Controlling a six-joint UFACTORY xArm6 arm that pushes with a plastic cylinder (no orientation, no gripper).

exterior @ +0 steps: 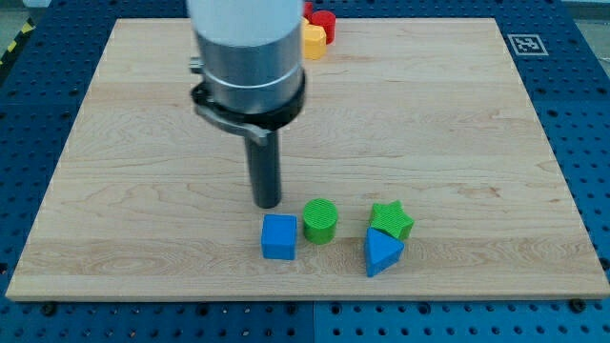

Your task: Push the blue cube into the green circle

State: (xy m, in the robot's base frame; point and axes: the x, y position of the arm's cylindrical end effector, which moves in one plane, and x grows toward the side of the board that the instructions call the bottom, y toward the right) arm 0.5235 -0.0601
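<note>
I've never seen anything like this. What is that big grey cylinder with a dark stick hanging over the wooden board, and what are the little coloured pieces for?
The grey cylinder is the end of a robot arm. It has no hand, only a straight dark rod; my tip slides over the wooden board and pushes blocks, holding nothing. There is one picture, looking down at the board from its near edge.

Near the view's bottom lie a blue cube, a green cylinder close to its right, then a green star touching a blue triangular block. At the view's top, partly hidden by the arm, sit a yellow block and a red block. My tip stands just behind the blue cube, which it should push into the green one.
</note>
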